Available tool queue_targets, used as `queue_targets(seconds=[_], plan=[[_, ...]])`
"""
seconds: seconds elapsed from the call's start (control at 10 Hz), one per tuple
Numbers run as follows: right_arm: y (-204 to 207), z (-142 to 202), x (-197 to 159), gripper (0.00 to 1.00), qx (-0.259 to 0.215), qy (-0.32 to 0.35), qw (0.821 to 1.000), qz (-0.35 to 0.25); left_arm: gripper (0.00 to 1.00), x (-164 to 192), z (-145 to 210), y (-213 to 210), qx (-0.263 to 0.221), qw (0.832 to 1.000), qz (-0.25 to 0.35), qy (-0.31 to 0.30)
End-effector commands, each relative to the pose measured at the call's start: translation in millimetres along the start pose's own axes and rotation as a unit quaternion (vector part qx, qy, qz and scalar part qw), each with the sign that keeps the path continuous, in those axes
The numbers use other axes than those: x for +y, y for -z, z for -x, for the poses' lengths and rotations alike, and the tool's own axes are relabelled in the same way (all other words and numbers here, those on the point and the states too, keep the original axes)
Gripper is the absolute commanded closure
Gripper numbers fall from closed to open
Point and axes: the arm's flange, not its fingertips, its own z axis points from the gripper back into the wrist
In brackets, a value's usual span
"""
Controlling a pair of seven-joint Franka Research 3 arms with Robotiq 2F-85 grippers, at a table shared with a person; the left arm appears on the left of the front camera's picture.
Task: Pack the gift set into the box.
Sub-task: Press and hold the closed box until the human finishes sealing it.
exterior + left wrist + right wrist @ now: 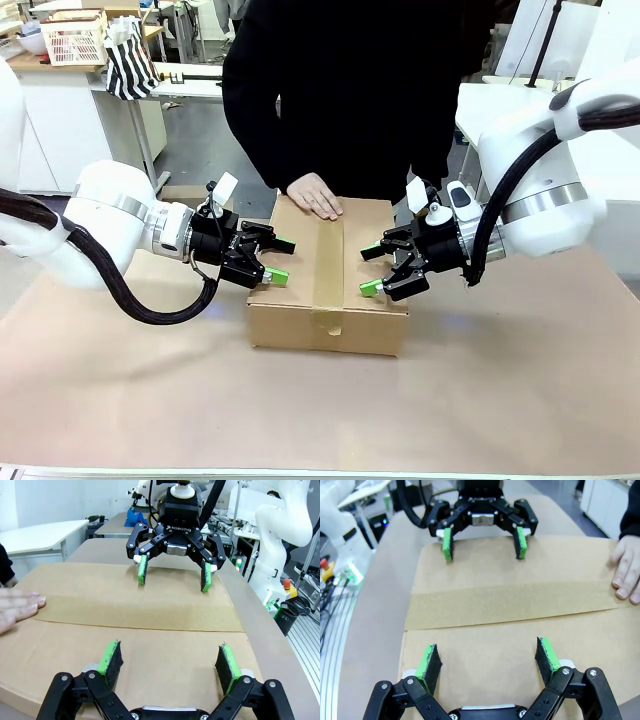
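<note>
Brown paper table (pixel 320 410) up front, then the box (pixel 330 290), flaps closed and taped, with the person's hand (pixel 316 196) flat on top, probably steadying it. Left gripper (pixel 272 264) and right gripper (pixel 375 270) flank it, jaws apart, holding nothing. Wrist views confirm both gape over the lid. No gift set visible anywhere.
</note>
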Motion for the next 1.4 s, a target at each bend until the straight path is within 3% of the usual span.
queue_targets(seconds=[0.0,1.3], plan=[[0.5,1.9,-0.1,0.00,-0.002,-0.006,1.000,0.010,0.00,-0.1,-0.2,-0.6,0.002,1.000,-0.002,0.004],[0.5,1.9,-0.1,0.00,-0.002,-0.006,1.000,0.010,0.00,-0.1,-0.2,-0.6,0.002,1.000,-0.002,0.004]])
